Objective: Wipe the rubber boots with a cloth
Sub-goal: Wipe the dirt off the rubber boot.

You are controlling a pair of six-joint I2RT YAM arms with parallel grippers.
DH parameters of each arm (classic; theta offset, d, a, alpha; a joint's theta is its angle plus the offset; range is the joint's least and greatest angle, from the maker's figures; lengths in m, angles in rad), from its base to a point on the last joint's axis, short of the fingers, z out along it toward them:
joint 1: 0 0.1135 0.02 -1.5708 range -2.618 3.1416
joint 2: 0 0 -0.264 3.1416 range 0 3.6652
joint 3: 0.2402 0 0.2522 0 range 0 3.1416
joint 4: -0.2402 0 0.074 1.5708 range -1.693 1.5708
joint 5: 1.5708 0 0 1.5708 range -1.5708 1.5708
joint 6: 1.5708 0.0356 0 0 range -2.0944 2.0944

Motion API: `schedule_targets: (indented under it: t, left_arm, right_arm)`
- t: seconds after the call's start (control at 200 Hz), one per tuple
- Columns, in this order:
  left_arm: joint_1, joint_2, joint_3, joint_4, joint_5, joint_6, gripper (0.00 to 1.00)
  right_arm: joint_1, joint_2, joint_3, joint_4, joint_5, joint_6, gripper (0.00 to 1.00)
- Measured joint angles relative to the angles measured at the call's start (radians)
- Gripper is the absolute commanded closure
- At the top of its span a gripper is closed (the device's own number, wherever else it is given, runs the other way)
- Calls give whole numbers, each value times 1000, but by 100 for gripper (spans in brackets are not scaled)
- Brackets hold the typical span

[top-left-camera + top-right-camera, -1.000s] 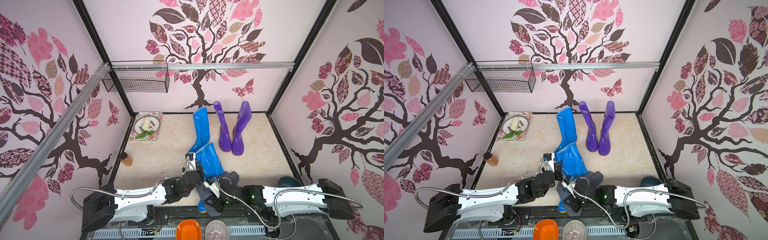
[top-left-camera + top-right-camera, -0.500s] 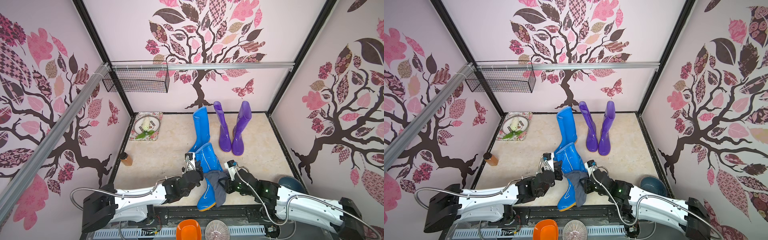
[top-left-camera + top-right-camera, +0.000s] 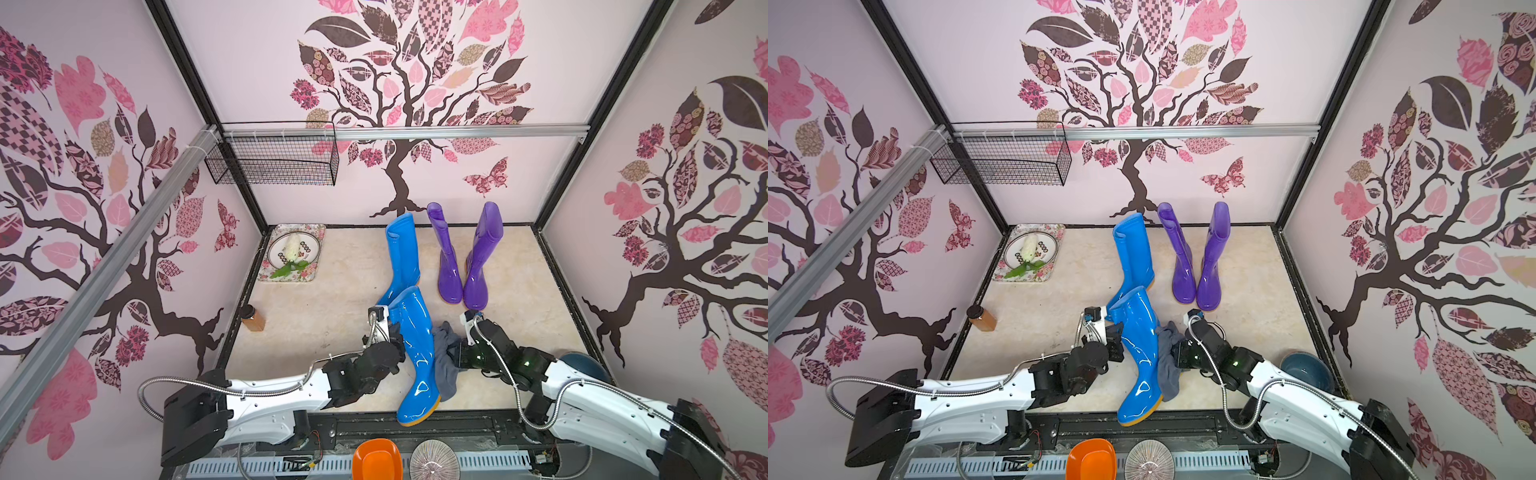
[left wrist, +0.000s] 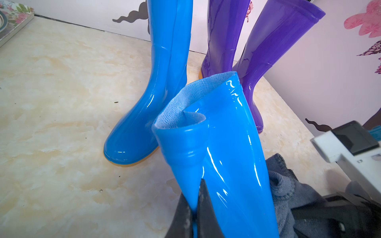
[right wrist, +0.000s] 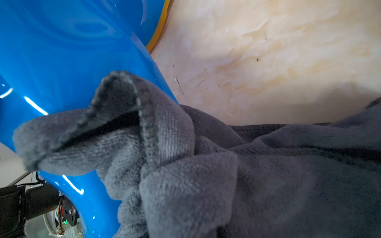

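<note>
1. Left end effector [image 4: 195,203] pinches the near blue boot's [image 3: 416,345] shaft; boot tilted, toe at the tabletop's [image 3: 324,320] front edge.
2. Right end effector [image 3: 456,354] grips the cloth [image 3: 444,370] against that boot's side.
3. Behind stand the far blue boot [image 3: 401,253] and purple boots [image 3: 482,257].

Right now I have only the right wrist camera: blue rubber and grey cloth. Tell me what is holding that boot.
Observer: The left fingers are shut on the shaft of the tilted blue boot, some way below its opening.
Operator: Give me its toe.
Observer: In both top views the toe overlaps the front edge of the table.
Operator: List the other boots.
Observer: A second blue boot and two purple boots stand on their soles behind it, towards the back wall.
</note>
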Motion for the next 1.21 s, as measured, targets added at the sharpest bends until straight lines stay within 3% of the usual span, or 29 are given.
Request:
schedule_targets:
  t: [0.165,0.22,0.37,0.525,0.77,0.895,1.0,1.1,1.205]
  left_arm:
    - [-1,-23,-16,-2,8,-11,100]
    - [-1,-29,-21,-5,9,-13,100]
    - [-1,-33,-22,-8,14,-14,100]
    - [-1,-33,-22,-8,16,-14,100]
    - [-1,-33,-22,-8,17,-14,100]
    - [-1,-33,-22,-7,18,-15,100]
    - [-1,-30,-22,0,20,-16,100]
    - [-1,-27,-22,6,20,-16,100]
    - [-1,-26,-22,13,27,-15,100]
  right_arm:
    - [-297,-66,-38,-47,-46,-16,100]
    - [-348,-63,-32,-79,-47,-31,100]
    - [-355,-60,34,-152,-88,-68,100]
    - [-354,-53,11,-83,-148,-74,100]
    - [-354,48,-78,-84,-89,-72,100]
    - [-313,37,21,-159,-71,-84,100]
    - [-166,-1,124,-169,-58,-82,100]
    - [-23,-5,164,-112,-76,-60,100]
    - [26,48,132,-9,-116,-46,100]
